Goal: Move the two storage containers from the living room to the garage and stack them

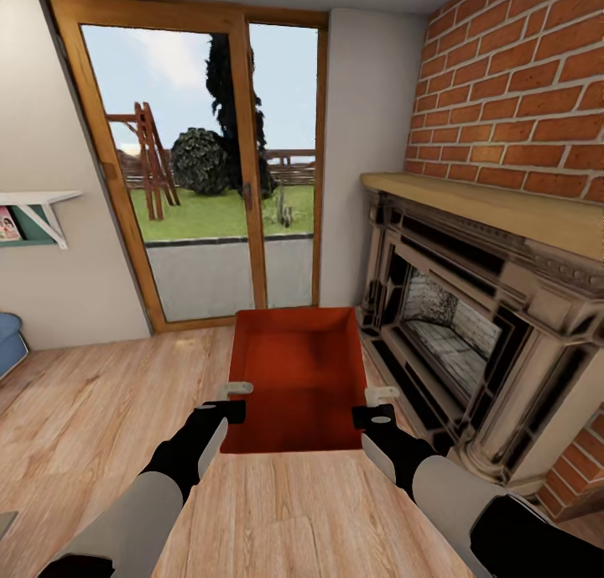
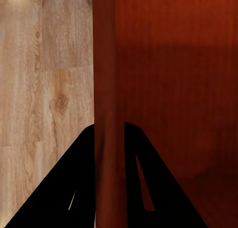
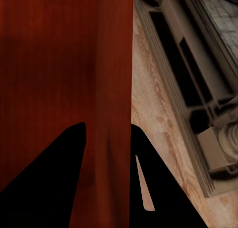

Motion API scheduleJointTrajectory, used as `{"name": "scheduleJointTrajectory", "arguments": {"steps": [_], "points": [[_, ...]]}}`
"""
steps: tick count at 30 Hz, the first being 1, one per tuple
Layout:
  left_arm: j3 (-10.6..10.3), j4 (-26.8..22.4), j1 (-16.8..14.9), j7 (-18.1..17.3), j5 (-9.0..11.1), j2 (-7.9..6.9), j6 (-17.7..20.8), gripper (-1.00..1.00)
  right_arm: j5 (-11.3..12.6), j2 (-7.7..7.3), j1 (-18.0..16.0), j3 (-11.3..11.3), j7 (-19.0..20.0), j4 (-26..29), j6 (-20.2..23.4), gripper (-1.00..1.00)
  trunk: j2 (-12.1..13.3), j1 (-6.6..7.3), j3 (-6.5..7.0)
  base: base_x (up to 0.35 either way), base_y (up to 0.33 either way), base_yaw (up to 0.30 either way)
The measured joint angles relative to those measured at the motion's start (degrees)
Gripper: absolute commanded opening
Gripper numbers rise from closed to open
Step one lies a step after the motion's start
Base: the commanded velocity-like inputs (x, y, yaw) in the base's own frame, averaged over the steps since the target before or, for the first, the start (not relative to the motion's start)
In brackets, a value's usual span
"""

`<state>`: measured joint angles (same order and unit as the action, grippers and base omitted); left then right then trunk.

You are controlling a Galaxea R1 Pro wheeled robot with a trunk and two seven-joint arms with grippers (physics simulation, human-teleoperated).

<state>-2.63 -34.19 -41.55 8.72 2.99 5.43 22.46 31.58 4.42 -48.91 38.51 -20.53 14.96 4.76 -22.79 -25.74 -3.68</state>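
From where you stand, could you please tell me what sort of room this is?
Most likely a living room: a brick-backed fireplace, glazed patio doors onto a garden, and light wood-plank flooring.

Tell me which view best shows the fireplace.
The head view: the fireplace appears with mantel, firebox and brick wall. The right wrist view catches part of its base beside the container wall; the left wrist view gives floor and container.

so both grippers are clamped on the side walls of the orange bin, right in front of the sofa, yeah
Not the sofa. Left gripper and right gripper do straddle the storage container side walls, but the head view shows it beside the brick fireplace, facing the glass doors.
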Motion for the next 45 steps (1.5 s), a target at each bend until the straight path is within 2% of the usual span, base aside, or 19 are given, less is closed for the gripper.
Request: {"name": "scheduleJointTrajectory", "arguments": {"steps": [13,34,36,45], "points": [[-0.01,0.06,0.00,-0.01,0.02,0.01,-0.01,-1.00,0.19,-0.04,0.01,0.15,-0.01,0.00,0.00,-1.00,0.01,0.00,1.11,0.000,0.000,0.000],[0.00,0.07,0.00,-0.01,0.02,0.01,-0.01,-1.00,0.15,-0.04,0.01,0.13,0.03,-0.02,0.00,-1.00,0.01,0.00,1.17,0.000,0.000,0.000],[0.02,-0.09,0.03,-0.34,-0.02,-0.20,0.28,-1.00,0.90,0.08,0.02,0.71,-0.20,-0.03,-0.01,-1.00,0.01,0.00,1.17,0.000,0.000,0.000],[0.05,-0.07,0.03,-0.34,0.00,-0.19,0.27,-1.00,1.06,0.03,0.01,0.93,-0.19,0.00,0.02,-1.00,0.01,0.00,1.17,0.000,0.000,0.000]]}}
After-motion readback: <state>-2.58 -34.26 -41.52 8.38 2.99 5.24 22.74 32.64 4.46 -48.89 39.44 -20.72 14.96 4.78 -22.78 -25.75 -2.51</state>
